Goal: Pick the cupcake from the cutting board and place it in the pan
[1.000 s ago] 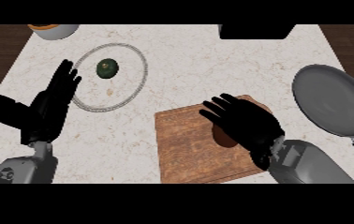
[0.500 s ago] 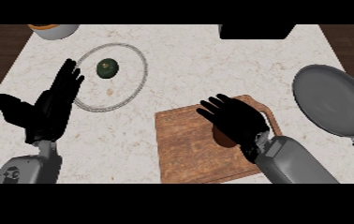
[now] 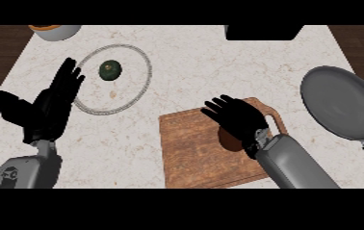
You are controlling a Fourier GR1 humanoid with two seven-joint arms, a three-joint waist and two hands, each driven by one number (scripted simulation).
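Note:
The wooden cutting board [image 3: 199,152] lies at the front centre of the counter. My right hand [image 3: 238,118] hovers over its upper right part, open, fingers spread toward the upper left. The brown cupcake shows partly under the palm, and the hand hides the rest of it. The grey pan [image 3: 338,101] sits at the right edge, apart from the hand. My left hand [image 3: 50,106] rests open at the left, fingers up.
A round glass lid [image 3: 146,77] with a dark green knob [image 3: 110,70] lies at the upper left, beside my left hand. A white bowl [image 3: 55,31] stands in the far left corner. A black box [image 3: 263,31] is at the back.
My right hand and forearm have shifted a little to the left and farther back over the board. The left hand has barely moved.

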